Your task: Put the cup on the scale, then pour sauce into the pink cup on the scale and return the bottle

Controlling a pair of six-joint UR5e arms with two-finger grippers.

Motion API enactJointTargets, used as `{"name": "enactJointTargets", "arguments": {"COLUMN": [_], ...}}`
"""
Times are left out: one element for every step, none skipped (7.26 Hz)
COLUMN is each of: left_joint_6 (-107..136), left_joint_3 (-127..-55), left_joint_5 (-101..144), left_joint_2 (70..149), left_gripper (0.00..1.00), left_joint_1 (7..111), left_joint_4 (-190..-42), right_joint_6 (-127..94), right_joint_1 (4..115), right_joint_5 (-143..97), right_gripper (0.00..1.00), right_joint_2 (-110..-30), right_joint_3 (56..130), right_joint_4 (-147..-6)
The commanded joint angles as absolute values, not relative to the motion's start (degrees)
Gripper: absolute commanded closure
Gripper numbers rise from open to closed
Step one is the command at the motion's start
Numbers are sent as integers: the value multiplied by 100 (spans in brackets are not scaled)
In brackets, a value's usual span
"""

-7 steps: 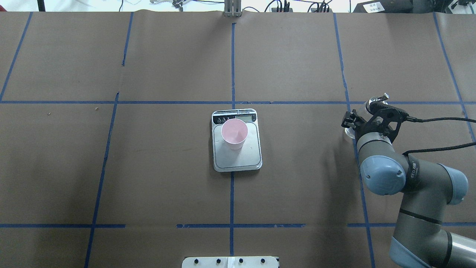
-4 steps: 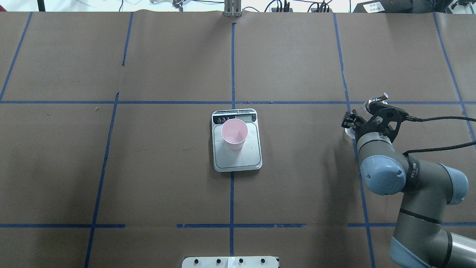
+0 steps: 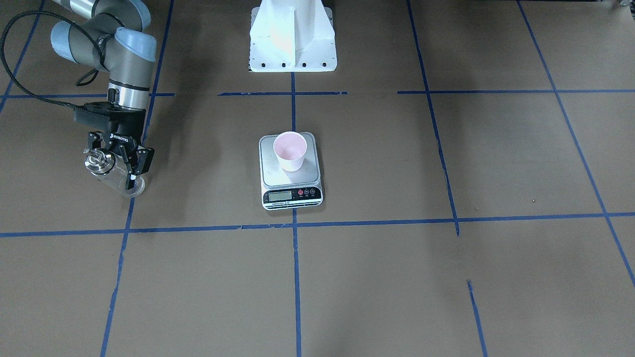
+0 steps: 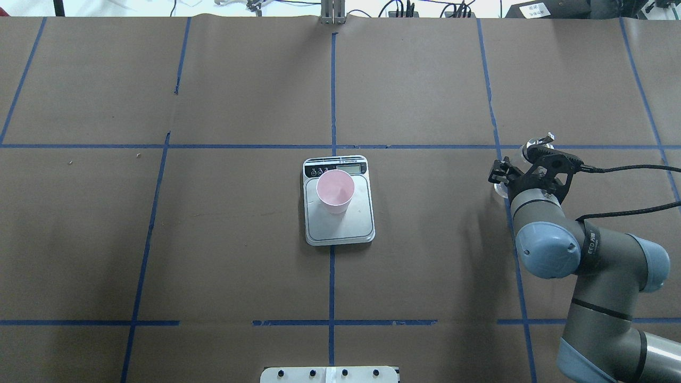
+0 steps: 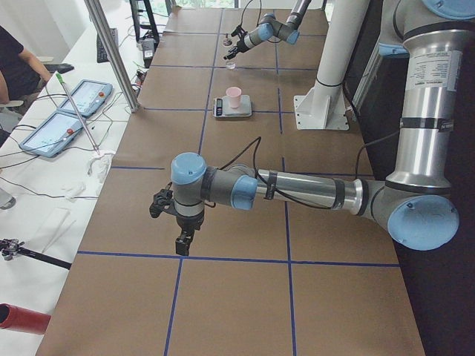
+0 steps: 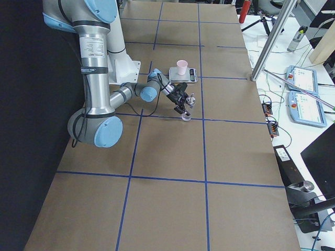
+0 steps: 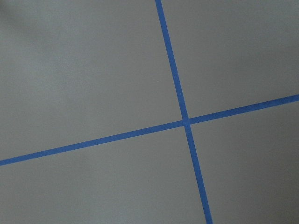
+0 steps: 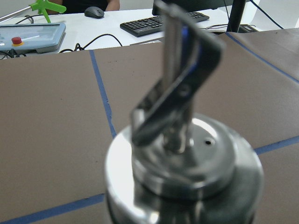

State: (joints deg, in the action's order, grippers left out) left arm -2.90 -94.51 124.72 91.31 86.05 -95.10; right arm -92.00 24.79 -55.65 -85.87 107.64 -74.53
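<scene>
The pink cup (image 4: pixel 335 190) stands upright on the silver platform of the scale (image 4: pixel 343 229) at the table's middle, also seen as the cup (image 3: pixel 290 150) on the scale (image 3: pixel 270 171). I cannot make out any sauce in the cup or the glass. At the right, my right gripper (image 4: pixel 526 167) is shut on the clear bottle (image 3: pixel 119 181), whose base is at or just above the paper. The bottle's silver cap and spout (image 8: pixel 182 154) fill the right wrist view. My left gripper (image 5: pixel 182 241) hangs far off over bare paper; I cannot tell whether it is open or shut.
Brown paper with blue tape lines (image 4: pixel 332 96) covers the table. The white robot base (image 3: pixel 291 37) stands behind the scale. The right arm's black cable (image 4: pixel 628 171) trails to the right. Tablets (image 6: pixel 303 94) and a person (image 5: pixel 15 67) are on the operators' side.
The right gripper and the bottle have not moved. The cup and the scale have not moved.
</scene>
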Motion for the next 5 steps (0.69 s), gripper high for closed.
{"name": "enactJointTargets", "arguments": {"left_joint_6": [-290,-290,-290,-290,-290], "left_joint_3": [-9448,-9457,-9466,-9457,-9457], "left_joint_5": [12472,12472,12472,12472,12472], "left_joint_2": [9132,9132,9123,9123,9123], "left_gripper": [0,0,0,0,0], "left_joint_1": [8604,8604,8604,8604,8604], "left_joint_4": [-9510,-9510,-9510,-9510,-9510], "right_joint_6": [-9193,-9202,-9193,-9193,-9193], "right_joint_1": [2470,2452,2452,2452,2452], "right_joint_5": [-5572,-5564,-5572,-5572,-5659], "right_gripper": [17,16,11,4,1], "right_joint_2": [-8587,-8587,-8578,-8578,-8578], "right_joint_3": [10767,10767,10767,10767,10775], "right_joint_4": [-7453,-7462,-7462,-7462,-7462]}}
